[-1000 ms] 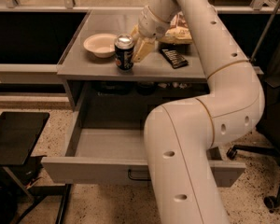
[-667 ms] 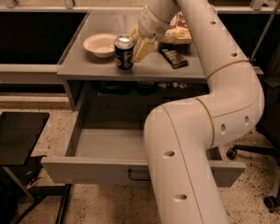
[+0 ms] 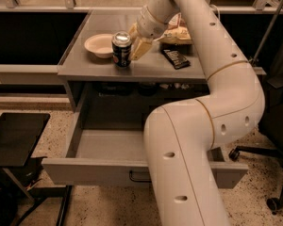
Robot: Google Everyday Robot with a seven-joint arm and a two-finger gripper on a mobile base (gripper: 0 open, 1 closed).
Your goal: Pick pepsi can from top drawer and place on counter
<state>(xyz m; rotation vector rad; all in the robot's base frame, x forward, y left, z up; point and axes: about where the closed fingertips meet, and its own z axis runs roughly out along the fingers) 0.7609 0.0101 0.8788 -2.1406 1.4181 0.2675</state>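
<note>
Closest to the camera, my own arm (image 3: 179,164) bulks across the front panel of the top drawer (image 3: 85,171), which stands pulled out with its small dark handle (image 3: 137,176) partly showing; what I can see of its grey floor holds nothing but a few small items at the back, and the black side table (image 3: 14,138) sits off to one side. Above and further back is the counter (image 3: 151,68), and the pepsi can (image 3: 121,49) stands upright on it near the front edge, just beside a pale bowl (image 3: 100,45). My gripper (image 3: 137,48) is right against the can's side, opposite the bowl, but whether I am clasping the can or have let go I cannot tell. I judge the can to be stiff yet thin-walled, smooth and a little slippery, light if empty and top-heavy enough to tip if nudged; the sound place to hold it is around the middle of its body, square on, with a modest squeeze. Further along the counter lies a flat black packet (image 3: 175,58), and behind it a crinkled snack bag (image 3: 180,35).
</note>
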